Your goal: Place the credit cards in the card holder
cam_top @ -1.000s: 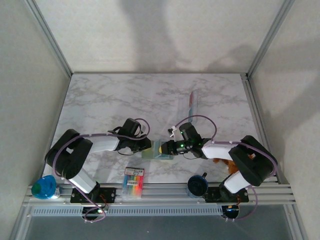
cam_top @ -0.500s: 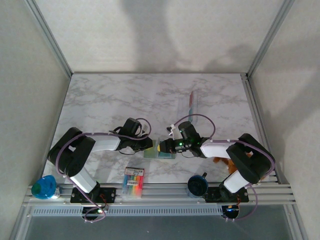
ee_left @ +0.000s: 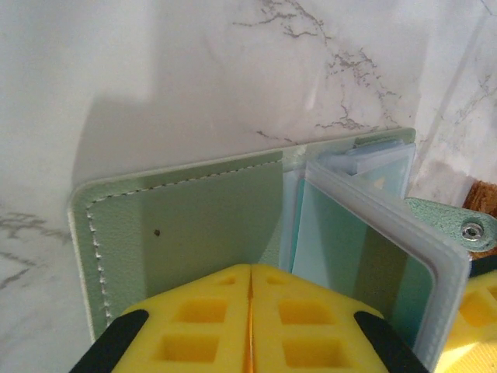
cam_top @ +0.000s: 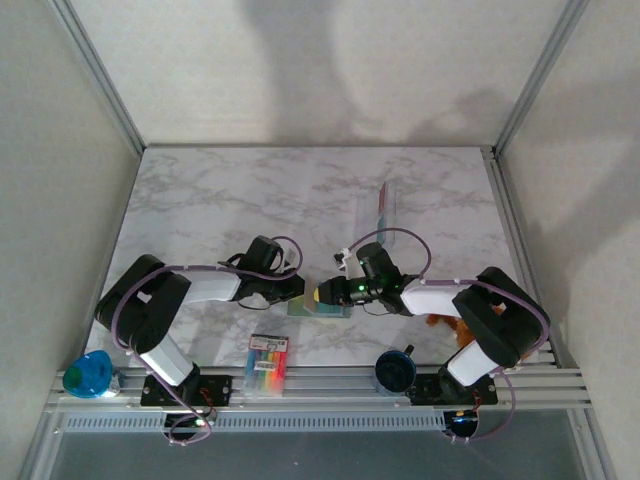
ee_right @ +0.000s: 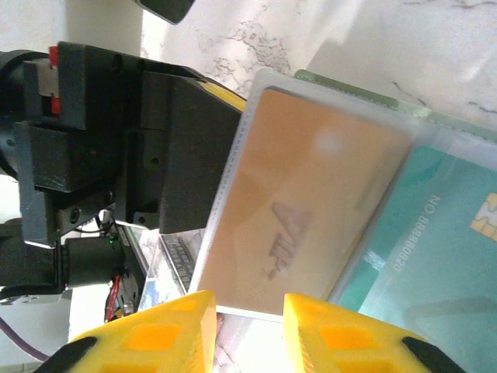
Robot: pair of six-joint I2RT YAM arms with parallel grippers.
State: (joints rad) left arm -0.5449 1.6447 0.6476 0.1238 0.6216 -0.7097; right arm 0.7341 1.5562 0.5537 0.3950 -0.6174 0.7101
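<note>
card holder [ee_left: 194, 225] open, tan card [ee_right: 311, 210] sleeved; left hand [ee_left: 250, 284] seemingly pinches its green cover, right hand [ee_right: 248, 311] parted.

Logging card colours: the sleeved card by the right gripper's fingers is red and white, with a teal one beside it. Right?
No: the right wrist view shows that sleeved card is tan-gold, not red and white. The teal card does lie beside it.
</note>
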